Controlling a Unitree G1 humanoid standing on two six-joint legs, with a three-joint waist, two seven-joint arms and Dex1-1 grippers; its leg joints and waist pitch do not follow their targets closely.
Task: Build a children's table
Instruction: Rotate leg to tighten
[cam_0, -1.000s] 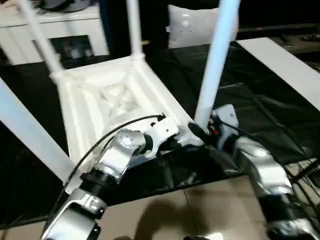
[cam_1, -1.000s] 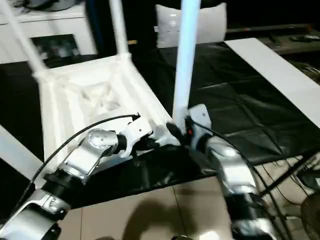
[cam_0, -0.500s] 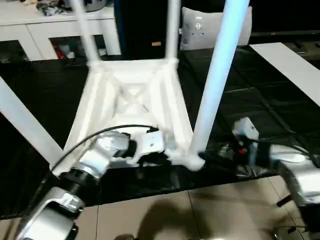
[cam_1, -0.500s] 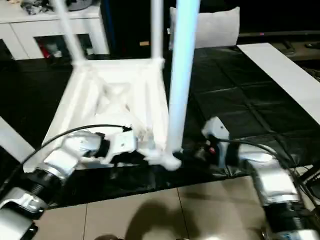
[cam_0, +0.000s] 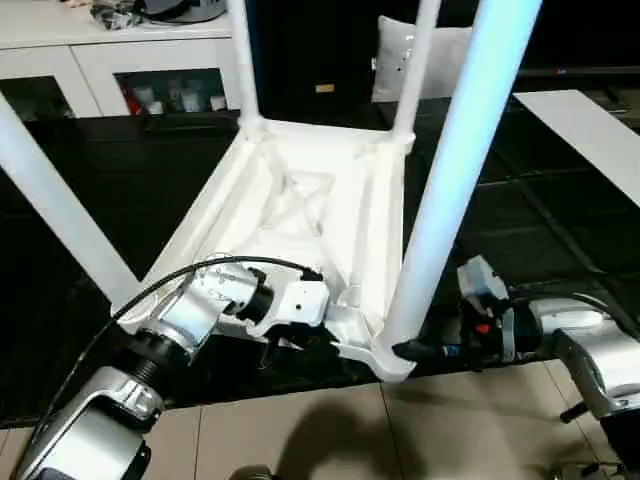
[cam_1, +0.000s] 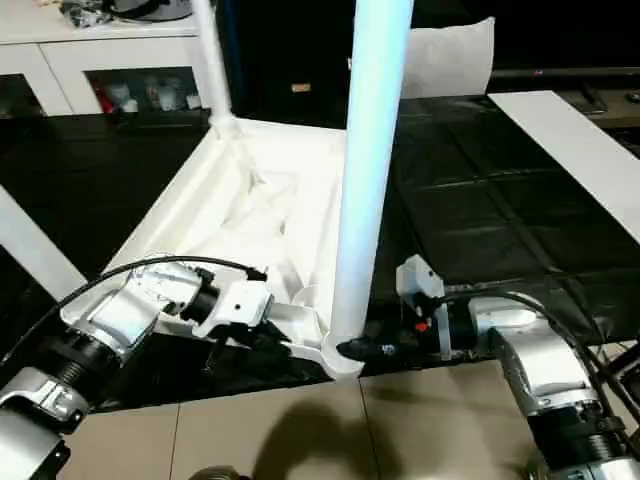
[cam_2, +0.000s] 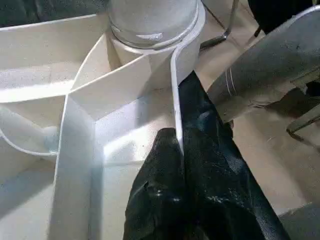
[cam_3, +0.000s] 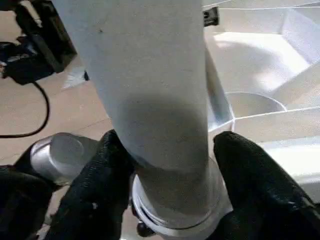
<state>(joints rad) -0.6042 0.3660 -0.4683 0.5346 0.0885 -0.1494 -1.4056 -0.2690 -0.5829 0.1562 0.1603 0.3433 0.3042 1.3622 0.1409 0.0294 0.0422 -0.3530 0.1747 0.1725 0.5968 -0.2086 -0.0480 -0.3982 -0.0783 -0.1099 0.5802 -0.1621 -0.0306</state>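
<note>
Left gripper (cam_2: 182, 150) pinching the rim wall of the upturned tabletop (cam_0: 300, 215) to steady it on the black work surface (cam_0: 520, 230), right gripper (cam_3: 170, 165) straddling, fingers on either side, the near leg (cam_0: 450, 180) just above its corner socket (cam_0: 385, 355), apparently bracing it upright.

White tabletop (cam_0: 300, 215), white legs (cam_0: 455, 190)

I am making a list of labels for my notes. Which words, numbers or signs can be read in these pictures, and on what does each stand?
None can be read.
Small dark tag at the tabletop edge: print too small to read.
Items on the cabinet shelf: too blurred to read.
</note>
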